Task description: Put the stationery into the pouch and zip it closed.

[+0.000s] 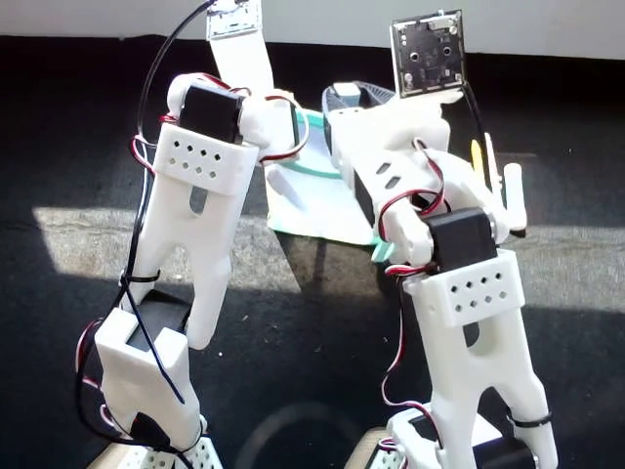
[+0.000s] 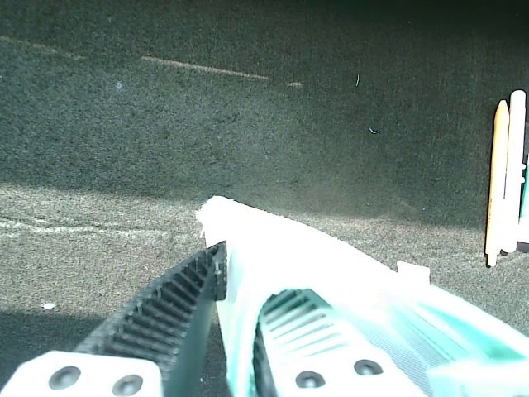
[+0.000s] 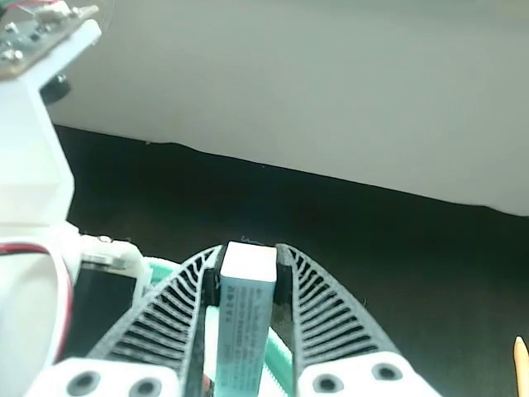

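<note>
Two arms, and two grippers: one left gripper [image 2: 241,279] and one right gripper [image 3: 248,253]. One pouch [image 1: 312,200]. One eraser [image 3: 246,302]. Three slim writing pieces: one yellow pencil [image 1: 476,156], one thin white pen [image 1: 488,156] and one thicker white pen [image 1: 513,195]

Nothing legible here.
You can see dark print running along the eraser [image 3: 245,322] (its letters are too blurred to make out).
</note>
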You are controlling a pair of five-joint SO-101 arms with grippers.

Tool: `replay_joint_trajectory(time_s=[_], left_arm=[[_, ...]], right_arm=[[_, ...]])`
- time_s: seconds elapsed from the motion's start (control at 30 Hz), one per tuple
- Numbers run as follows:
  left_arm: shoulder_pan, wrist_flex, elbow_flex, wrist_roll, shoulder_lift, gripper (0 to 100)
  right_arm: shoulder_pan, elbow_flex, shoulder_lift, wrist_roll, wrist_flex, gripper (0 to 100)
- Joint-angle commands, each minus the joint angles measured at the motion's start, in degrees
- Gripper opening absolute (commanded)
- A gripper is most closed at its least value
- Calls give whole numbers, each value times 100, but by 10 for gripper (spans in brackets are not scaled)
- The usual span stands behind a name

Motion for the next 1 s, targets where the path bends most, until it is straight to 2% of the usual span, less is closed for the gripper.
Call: replay_joint_trajectory(time_s=[0.0,0.13,0.37,0.47,0.57,0.73,0.97], left_arm=[[-66,18,13,-53,180,11],[-40,26,4,-44,171,11],[-40,62,4,-35,163,11],[-48,70,40,-35,180,11],[-57,70,40,-35,215,11],[-57,62,40,-35,224,11],[-48,53,40,-35,233,11]], right_arm=[[-57,-233,22,-18,233,6],[-31,470,-13,-9,-22,6],[101,1675,22,-9,-1165,6],[101,1912,-48,-9,-1218,9],[101,1745,-48,-9,-752,35],[92,884,-48,-18,444,223],[92,-910,-48,-44,1279,238]])
